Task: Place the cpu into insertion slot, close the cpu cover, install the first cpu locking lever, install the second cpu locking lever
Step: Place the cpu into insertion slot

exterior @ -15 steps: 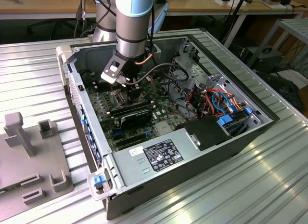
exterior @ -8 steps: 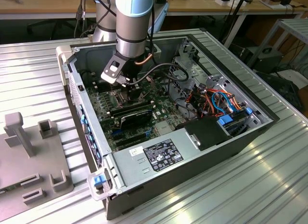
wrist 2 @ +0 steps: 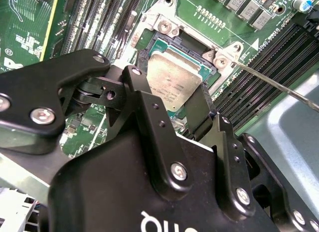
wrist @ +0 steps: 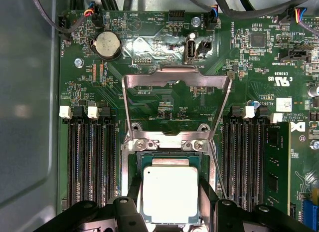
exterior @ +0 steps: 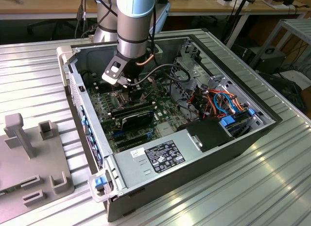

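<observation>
First wrist view shows one cpu (wrist: 170, 197), a flat square with a dull silver-grey metal face, lying over the insertion slot (wrist: 135, 162), a dark square socket with a metal rim. The claw (wrist: 170, 184) has two black fingers (wrist: 133, 194), one against each of two opposite edges of the chip, pinching it. Whether the chip is fully seated I cannot tell. One cpu cover (wrist: 177, 77), a thin metal frame with a large cut-out, stands raised on its hinge beyond the socket. One round, shiny coin cell (wrist: 108, 45) sits on the green board (wrist: 249, 67). In the exterior view the arm (exterior: 133, 22) reaches into one open computer case (exterior: 214, 153) on a ribbed metal table (exterior: 272, 187).
</observation>
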Controlling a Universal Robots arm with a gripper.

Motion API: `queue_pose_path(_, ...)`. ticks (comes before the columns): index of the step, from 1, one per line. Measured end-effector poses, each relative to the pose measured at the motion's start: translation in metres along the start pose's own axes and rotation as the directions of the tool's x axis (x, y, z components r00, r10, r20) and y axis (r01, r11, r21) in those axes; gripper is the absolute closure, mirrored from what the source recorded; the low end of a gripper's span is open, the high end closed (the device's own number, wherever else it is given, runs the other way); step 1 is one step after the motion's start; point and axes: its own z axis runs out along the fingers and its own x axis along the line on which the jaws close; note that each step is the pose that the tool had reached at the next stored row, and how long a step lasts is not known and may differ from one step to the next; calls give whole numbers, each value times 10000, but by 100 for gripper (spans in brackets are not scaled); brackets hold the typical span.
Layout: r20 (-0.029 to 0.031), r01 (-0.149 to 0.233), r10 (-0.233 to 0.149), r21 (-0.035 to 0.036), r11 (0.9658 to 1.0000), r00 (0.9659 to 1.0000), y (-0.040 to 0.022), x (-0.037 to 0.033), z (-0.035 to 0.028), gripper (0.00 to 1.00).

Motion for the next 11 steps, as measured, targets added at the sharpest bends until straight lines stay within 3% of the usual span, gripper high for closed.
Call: queue_pose_path(11, 0, 1, -1, 2, 10000, 10000, 0, -1, 5, 45)
